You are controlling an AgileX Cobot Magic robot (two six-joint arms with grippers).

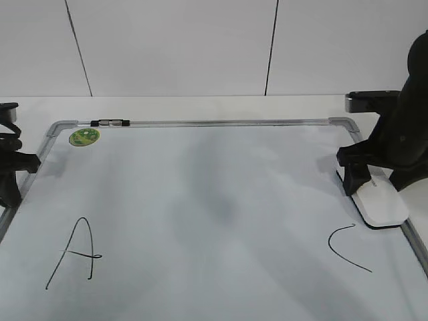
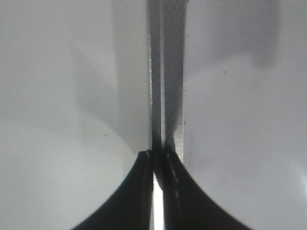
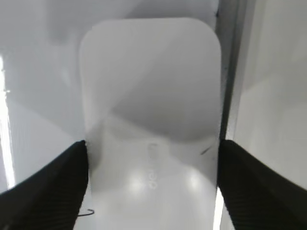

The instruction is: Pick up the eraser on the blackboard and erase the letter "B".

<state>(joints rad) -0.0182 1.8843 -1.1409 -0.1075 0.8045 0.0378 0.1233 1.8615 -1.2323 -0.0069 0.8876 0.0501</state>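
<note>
The white glossy eraser lies on the blackboard, a white dry-erase board, against its right frame. My right gripper straddles the eraser. In the right wrist view its black fingers flank both long sides of the eraser. No letter "B" shows on the board; only a faint grey patch lies in the middle. My left gripper hangs over the board's left frame, and the left wrist view shows its jaws closed with nothing between them.
A black "A" is at the front left and a black "C" at the front right, just in front of the eraser. A green round sticker sits at the back left corner. A black clip sits on the top frame.
</note>
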